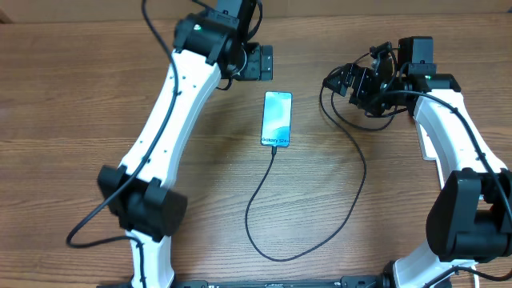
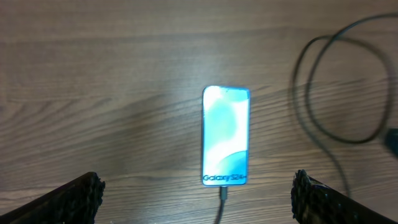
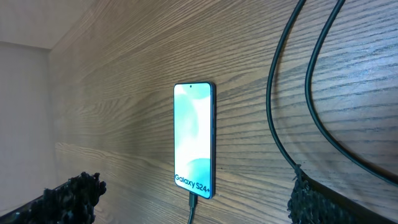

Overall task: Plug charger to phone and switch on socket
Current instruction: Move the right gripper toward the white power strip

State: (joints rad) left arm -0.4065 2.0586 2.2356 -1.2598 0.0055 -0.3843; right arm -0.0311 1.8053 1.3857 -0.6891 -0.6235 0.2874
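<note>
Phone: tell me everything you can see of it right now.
The phone is a slim rectangular smartphone with a dark frame, lying flat and face up on the wooden table. Its screen is lit light blue-teal and reads Galaxy S24+ near the bottom edge. The black charger cable is plugged into that bottom edge. Nothing else touches it.

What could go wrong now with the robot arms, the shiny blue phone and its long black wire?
1. The thin black charger cable loops close by the open right gripper. A move there could snag it and tug the connector out of the slim blue-screened phone.
2. The open left gripper hangs near the phone's top end. A low sweep might knock the phone across the wooden table.
</note>
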